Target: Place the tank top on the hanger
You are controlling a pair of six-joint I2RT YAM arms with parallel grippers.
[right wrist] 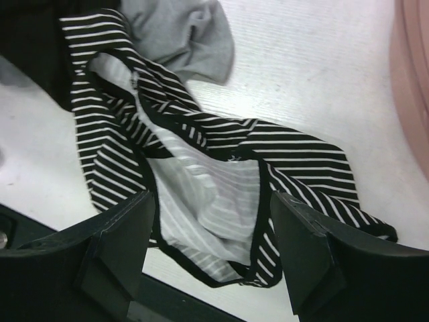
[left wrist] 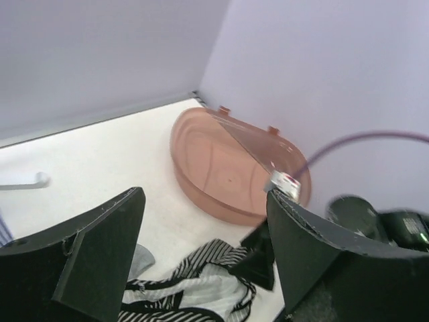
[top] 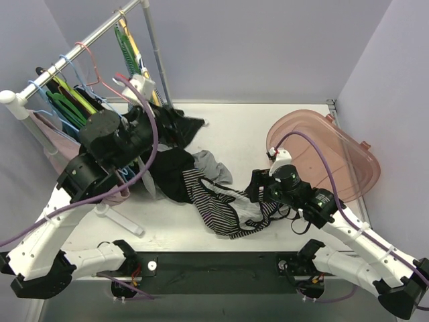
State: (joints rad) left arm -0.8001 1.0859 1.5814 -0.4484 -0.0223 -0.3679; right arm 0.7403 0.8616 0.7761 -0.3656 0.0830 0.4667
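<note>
"Where is the tank top (right wrist: 201, 154)?"

"Crumpled on the table (top: 255, 127), right under my right gripper (right wrist: 211, 248). That hand is wide open and empty. So is my left gripper (left wrist: 201, 248), higher up."

"What could go wrong?"

"It touches the black cloth (top: 171, 171) and grey cloth (right wrist: 181, 33). I might pinch those too, or only a strap."

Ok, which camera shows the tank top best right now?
Right wrist: the tank top fills the frame, stripes and dark edging clear. Top external shows it small and crumpled; left wrist catches only a part at the bottom edge.
</note>
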